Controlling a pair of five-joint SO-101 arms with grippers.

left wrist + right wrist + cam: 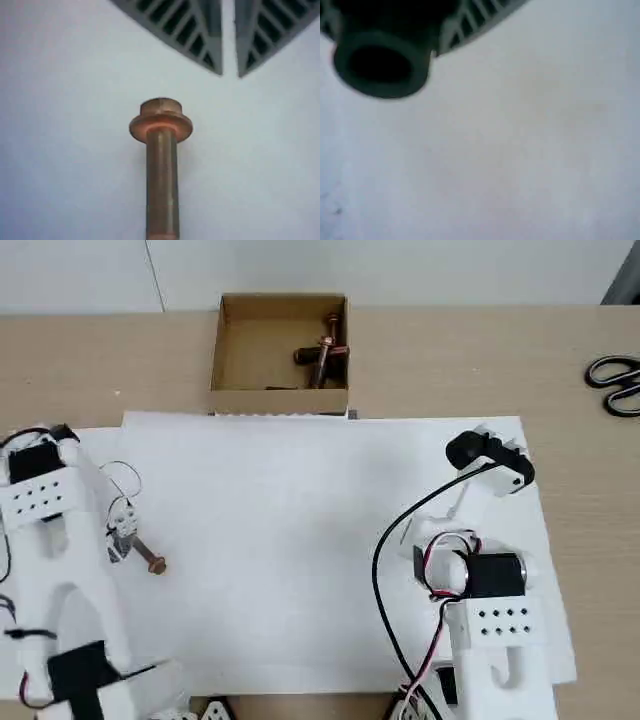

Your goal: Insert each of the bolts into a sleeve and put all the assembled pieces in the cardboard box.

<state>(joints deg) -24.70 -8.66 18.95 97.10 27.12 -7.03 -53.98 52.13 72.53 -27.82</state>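
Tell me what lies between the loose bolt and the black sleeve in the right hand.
Bare white paper, seen in the high view, between the bolt and the sleeve.

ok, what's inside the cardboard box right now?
In the open brown cardboard box, copper-coloured bolts in dark sleeves lie clustered by its right wall. They overlap, so the count is unclear. The near wall hides the strip of floor just behind it.
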